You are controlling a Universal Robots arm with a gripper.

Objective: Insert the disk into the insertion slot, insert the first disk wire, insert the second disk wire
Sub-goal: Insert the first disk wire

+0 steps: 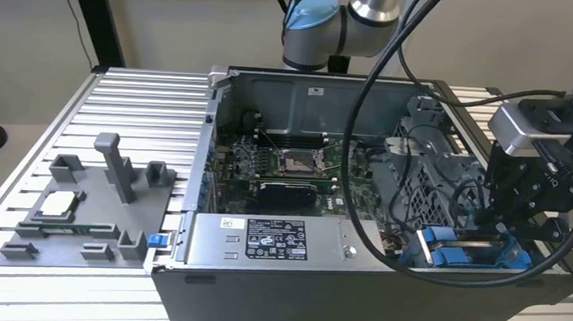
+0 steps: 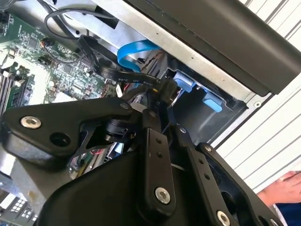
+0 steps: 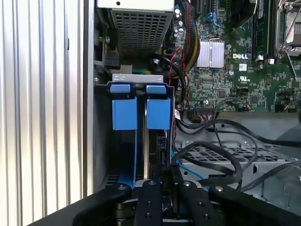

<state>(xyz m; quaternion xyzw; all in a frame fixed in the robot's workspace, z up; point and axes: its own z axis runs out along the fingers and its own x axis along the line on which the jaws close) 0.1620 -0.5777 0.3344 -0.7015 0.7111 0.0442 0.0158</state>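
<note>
The disk's blue carrier (image 3: 157, 113) sits in the insertion slot (image 1: 465, 250), its blue tabs (image 2: 183, 83) at the bay's mouth; the drive body is mostly hidden inside the cage. My gripper (image 1: 494, 218) hangs right over the bay at the exterior view's right. In both wrist views its black fingers (image 3: 150, 197) stand close together on a black disk wire (image 2: 123, 77), whose connector (image 2: 164, 89) is at the drive's end beside the tabs. A blue flat wire (image 2: 134, 52) curves nearby. I cannot tell whether the connector is seated.
The open computer case (image 1: 259, 274) holds the motherboard (image 1: 297, 165) and a grey power-supply box (image 1: 266, 241). Loose black cables (image 3: 211, 155) lie over the perforated cage. A grey fixture (image 1: 84, 208) stands at the exterior view's left. A person's hand (image 2: 282, 187) is beside the case.
</note>
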